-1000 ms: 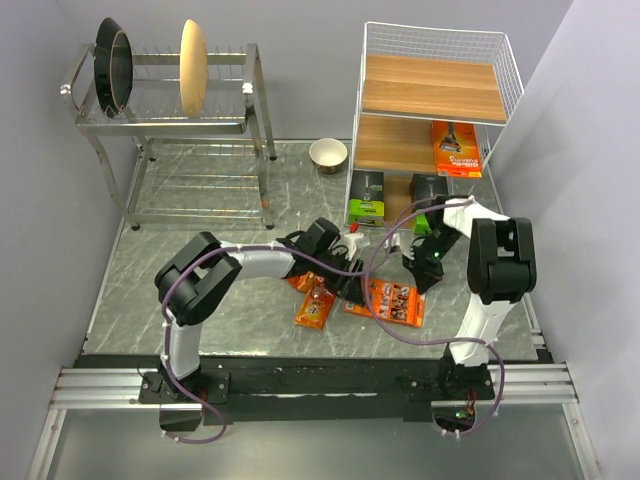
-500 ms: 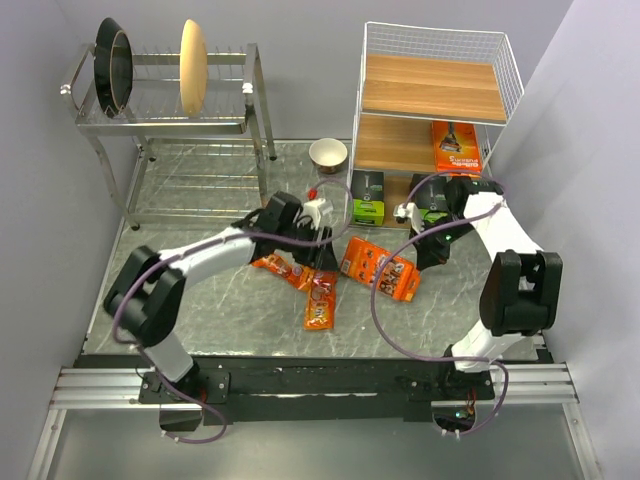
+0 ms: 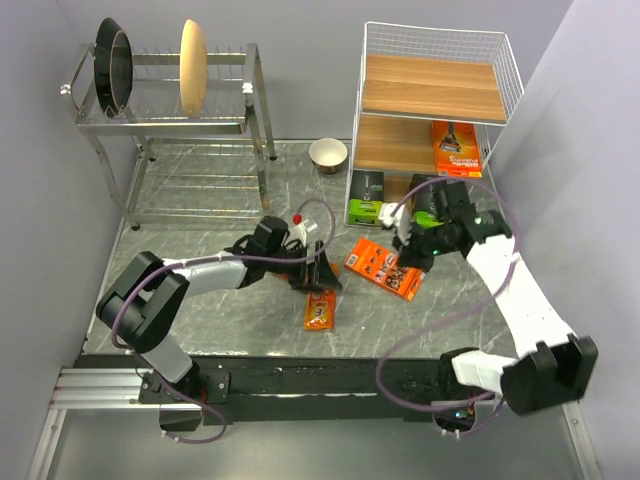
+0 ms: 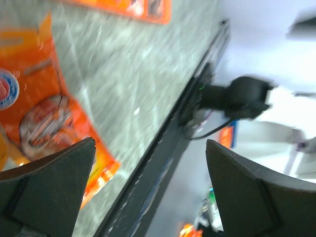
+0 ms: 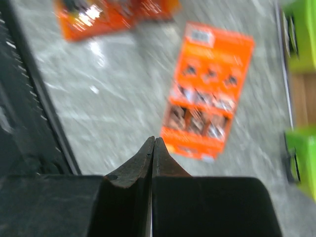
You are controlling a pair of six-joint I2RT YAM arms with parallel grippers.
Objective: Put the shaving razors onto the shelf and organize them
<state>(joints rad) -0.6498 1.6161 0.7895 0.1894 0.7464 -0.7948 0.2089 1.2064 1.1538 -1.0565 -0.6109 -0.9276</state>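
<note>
Opened wide since a second ago, the jaws of the left gripper (image 3: 320,270) are seen empty, that arm drawn back leftward; a narrow orange blister pack (image 3: 320,311) lies just near of them, long axis near to far; the right gripper (image 3: 407,248) is clenched on nothing, just right of a flat orange card (image 3: 383,268) angled far-left to near-right, closer to this arm; the white wire shelf with brown wooden boards (image 3: 437,85) stands just beyond.

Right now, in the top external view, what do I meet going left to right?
In order: shiny steel dish rack → narrow orange blister pack on the marble table → flat orange card → second flat orange card, on the middle board of the white wire shelf.
</note>
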